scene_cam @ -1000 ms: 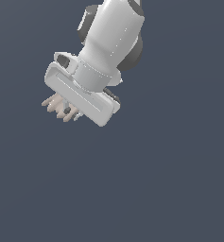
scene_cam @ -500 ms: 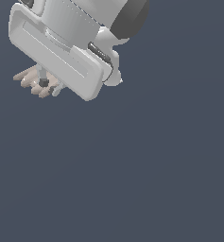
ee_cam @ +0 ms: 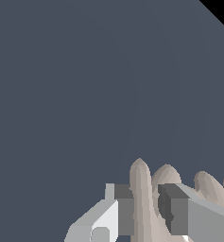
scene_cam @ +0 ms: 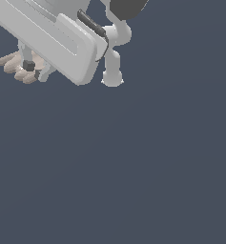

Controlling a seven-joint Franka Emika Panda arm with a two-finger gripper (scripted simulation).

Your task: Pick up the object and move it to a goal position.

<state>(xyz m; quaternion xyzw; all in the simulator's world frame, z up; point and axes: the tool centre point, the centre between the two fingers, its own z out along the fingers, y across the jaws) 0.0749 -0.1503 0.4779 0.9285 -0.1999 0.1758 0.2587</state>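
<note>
Exterior view first: the plain slate-grey ground (scene_cam: 148,167) fills almost everything, from about three o'clock round to nine. My white hand body (scene_cam: 52,40) is the next biggest thing, a broad slab lying at a slant across the eleven o'clock corner, partly cut off by the edge. A white curved link (scene_cam: 113,57) with a dark cap above it hangs just beside that slab, toward twelve o'clock. My gripper (scene_cam: 32,66) pokes out under the slab at ten o'clock, with one dark pad (scene_cam: 29,65) showing. Smallest is the object (scene_cam: 16,66), a pale beige-pink piece with parallel finger-like ridges, sitting at ten o'clock, half hidden behind my slab.

From the wrist view, my two fingers (ee_cam: 120,210) stand close together with one ridge of the object (ee_cam: 142,198) squeezed between the dark pads, touching both. More ridges fan out beside the far finger. My jaws are nearly closed, clamped on that ridge.
</note>
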